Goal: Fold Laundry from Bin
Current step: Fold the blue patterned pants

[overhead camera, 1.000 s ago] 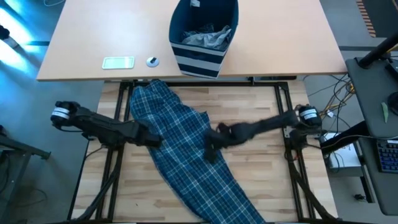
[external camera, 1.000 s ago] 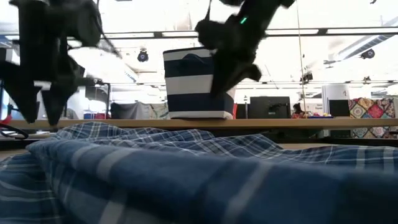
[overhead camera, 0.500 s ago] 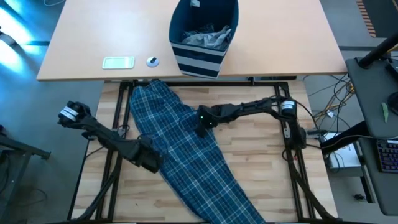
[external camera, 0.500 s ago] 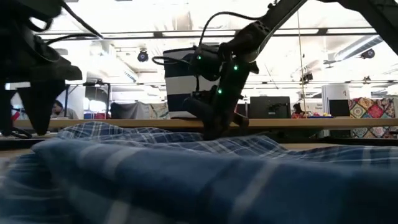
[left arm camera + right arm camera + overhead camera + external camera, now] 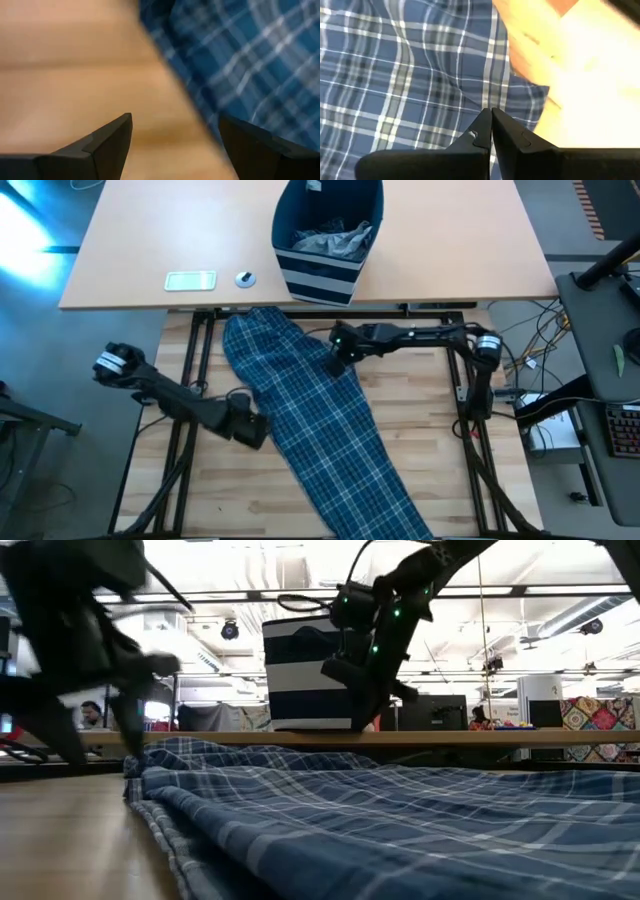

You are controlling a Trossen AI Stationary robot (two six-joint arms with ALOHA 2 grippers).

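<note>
High view shows the right gripper (image 5: 341,352) over the upper right edge of the plaid trousers (image 5: 320,420); in its wrist view the fingers (image 5: 485,131) are pressed together with nothing visibly caught between them. Left gripper (image 5: 248,430) sits just beside the trousers' left edge, low over the wooden surface (image 5: 210,500); its wrist view shows the fingers (image 5: 111,135) spread apart and empty, one of them over the cloth's edge.

Trousers lie spread lengthwise on the surface, waist end toward the bin (image 5: 326,242), leg end running off the picture's near edge. Bin stands on the tan desk (image 5: 140,240) beyond, with grey cloth (image 5: 330,240) inside.

Handling, as judged: fabric is light, soft and limp, with no stiffness to carry a fold; it will drag and bunch if pulled from one point. Hold is best taken at hems or at the waistband corners, both grippers together, pinching only the layers meant to move. Slip risk is low on the wood.

Phone (image 5: 190,280) and small round object (image 5: 245,278) lie on the desk, well apart from the work.
</note>
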